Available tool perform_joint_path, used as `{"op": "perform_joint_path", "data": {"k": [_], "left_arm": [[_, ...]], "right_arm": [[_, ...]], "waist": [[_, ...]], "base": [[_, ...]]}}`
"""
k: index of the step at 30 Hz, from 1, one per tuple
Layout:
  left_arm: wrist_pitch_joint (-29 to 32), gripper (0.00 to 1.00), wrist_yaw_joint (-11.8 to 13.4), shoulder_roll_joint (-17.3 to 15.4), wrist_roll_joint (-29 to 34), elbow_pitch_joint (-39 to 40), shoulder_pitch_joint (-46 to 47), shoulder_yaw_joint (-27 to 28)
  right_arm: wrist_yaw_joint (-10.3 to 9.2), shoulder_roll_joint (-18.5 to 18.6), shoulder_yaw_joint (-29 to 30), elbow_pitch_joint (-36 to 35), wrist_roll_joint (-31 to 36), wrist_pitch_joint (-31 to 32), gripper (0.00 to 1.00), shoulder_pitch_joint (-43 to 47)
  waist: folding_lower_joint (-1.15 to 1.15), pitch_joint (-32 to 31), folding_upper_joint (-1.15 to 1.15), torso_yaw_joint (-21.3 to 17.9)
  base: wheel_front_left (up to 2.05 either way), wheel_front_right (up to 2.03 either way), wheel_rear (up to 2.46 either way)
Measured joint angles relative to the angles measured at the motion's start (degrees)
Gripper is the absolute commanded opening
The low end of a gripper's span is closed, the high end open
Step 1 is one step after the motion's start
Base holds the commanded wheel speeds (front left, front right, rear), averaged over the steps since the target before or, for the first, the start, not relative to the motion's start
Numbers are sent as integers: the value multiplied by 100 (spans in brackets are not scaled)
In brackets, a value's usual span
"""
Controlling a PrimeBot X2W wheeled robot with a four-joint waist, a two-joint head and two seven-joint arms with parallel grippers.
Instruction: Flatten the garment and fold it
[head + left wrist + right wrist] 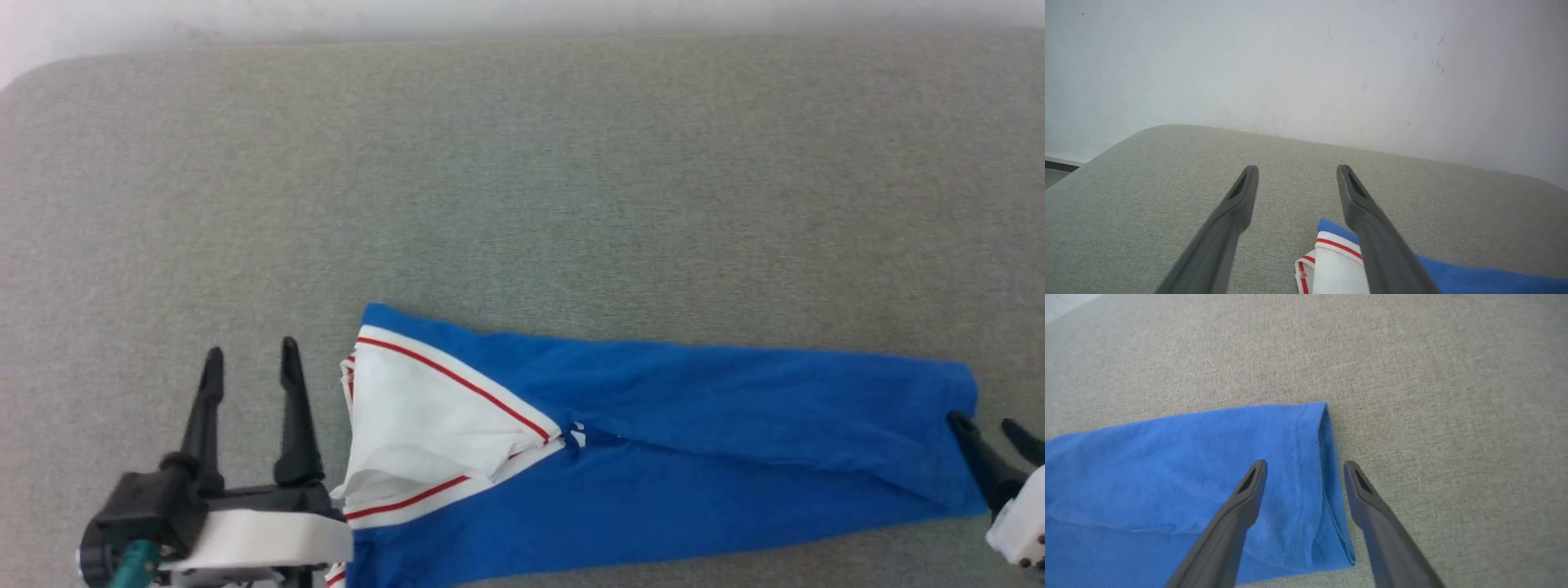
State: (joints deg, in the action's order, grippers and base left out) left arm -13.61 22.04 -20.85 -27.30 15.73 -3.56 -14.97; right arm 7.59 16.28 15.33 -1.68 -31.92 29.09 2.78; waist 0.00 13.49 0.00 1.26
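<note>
My worry is the stacked layers: the garment (pixel 653 457) lies as a long folded strip near me on the coarse woven grey cushion (pixel 522 163). The soft, thin jersey could drag on that weave and slide apart. The right gripper (pixel 984 421) is spread wide and empty, straddling the stitched hem (pixel 1306 457), so a sideways move could snag it. The left gripper (pixel 251 349), also apart and empty, sits just beside the puckered white sleeve (pixel 424 416), whose loose triangular flap could crease under the next fold.
</note>
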Motion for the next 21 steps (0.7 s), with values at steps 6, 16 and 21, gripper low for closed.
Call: {"op": "perform_joint_path", "data": {"k": [6,16,21], "left_arm": [[-36,100,84,40,397,-14,-9,-219],[81,100,174,-40,492,-4,-49,-266],[90,100,174,-26,407,-12,-116,-274]], "right_arm": [[0,0,-23,469,182,11,100,-5],[-4,154,-112,1057,58,162,0,-65],[-4,126,-149,1071,-148,248,0,-93]], "waist": [[0,73,0,179],[0,90,0,405],[0,-26,0,413]], "base": [[0,0,0],[0,0,0],[0,0,0]]}}
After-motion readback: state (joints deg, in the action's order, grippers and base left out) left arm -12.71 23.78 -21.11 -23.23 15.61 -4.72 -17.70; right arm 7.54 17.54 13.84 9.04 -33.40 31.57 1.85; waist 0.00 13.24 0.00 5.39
